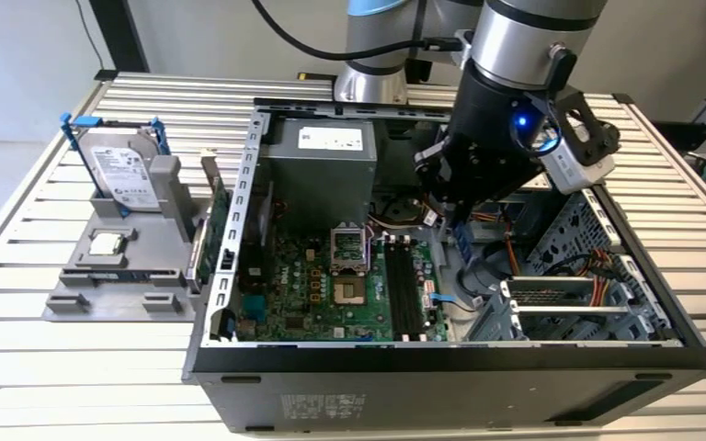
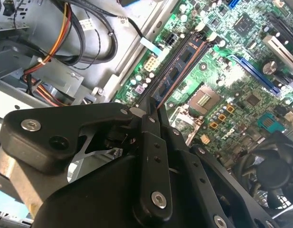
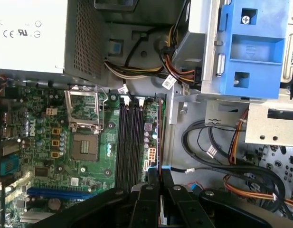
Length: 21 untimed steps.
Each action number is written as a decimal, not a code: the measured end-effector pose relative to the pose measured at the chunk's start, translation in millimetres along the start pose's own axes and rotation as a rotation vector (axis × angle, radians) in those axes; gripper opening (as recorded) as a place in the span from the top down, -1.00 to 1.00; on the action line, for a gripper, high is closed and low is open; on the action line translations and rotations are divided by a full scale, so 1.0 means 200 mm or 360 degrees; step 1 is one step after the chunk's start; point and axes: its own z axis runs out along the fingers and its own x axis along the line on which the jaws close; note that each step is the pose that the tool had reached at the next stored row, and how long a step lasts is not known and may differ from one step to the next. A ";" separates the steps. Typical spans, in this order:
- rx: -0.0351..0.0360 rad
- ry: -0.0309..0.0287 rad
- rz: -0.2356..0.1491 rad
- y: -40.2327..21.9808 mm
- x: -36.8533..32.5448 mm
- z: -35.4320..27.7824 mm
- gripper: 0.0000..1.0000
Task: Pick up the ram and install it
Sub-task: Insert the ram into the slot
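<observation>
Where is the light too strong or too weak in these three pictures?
Exterior view: the table slats are bright, and a blue light glows on the arm. First wrist view: the power supply is washed out to white. Second wrist view: the hand, shut on the ram, looks dark against the well-lit motherboard.

slatted metal table (image 1: 71,367), pale wall (image 1: 206,32) behind

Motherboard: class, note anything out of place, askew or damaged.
The CPU socket is empty, its cover flipped open; the processor lies outside the case on a stand. The hand grips the ram. Nothing looks damaged.
</observation>
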 end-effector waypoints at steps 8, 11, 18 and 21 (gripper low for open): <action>-0.0027 -0.00017 0.0000 0.002 0.012 0.061 1.00; -0.0027 -0.00016 0.0001 0.003 0.032 0.088 1.00; -0.0027 -0.00014 0.0027 -0.003 0.042 0.151 1.00; -0.0027 -0.00011 0.0070 -0.006 0.043 0.178 1.00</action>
